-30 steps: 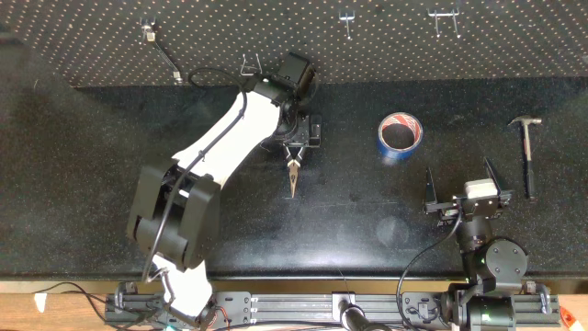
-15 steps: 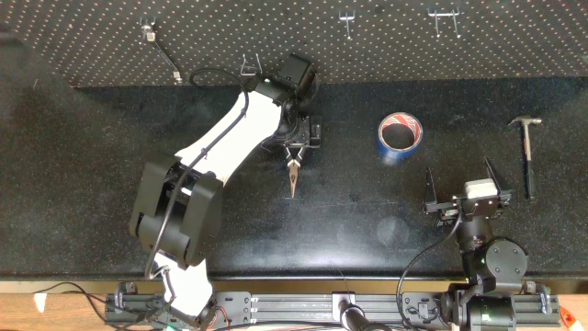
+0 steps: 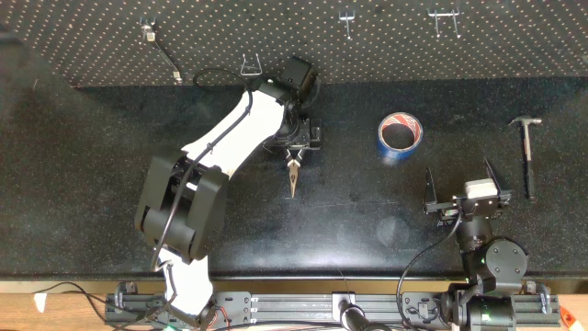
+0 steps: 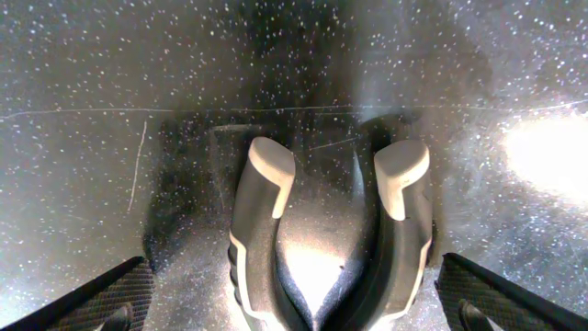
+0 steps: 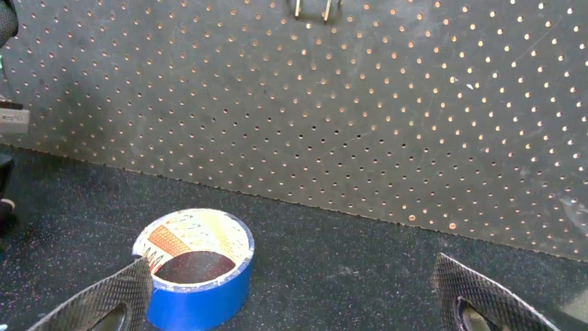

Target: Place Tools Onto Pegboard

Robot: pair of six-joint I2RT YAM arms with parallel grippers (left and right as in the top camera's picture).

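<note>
- Blue tape roll (image 3: 400, 135) sits flat on the bench (image 3: 367, 225), hole facing up. Everything below is placed from it.
- Pegboard (image 3: 386, 41) stands upright just behind the tape roll, along the far edge of the bench.
- Pliers (image 3: 293, 176) lie flat on the bench, well to the left of the tape roll. Handles are towards the pegboard, nose towards the arm bases.
- Left gripper (image 3: 299, 147) is down over the pliers' handle end, left of the tape roll. Its fingers (image 4: 106, 294) are spread wide, one either side of the two handles, and grip nothing.
- Hammer (image 3: 527, 161) lies on the bench well to the right of the tape roll, head towards the pegboard.
- Right gripper (image 3: 457, 184) sits on the near side of the tape roll, a little to its right and facing it. Its fingers (image 5: 478, 290) are wide apart and hold nothing.
- A bare wire hook (image 3: 249, 64) is on the pegboard, up and left of the tape roll, just behind the left arm's wrist.
</note>
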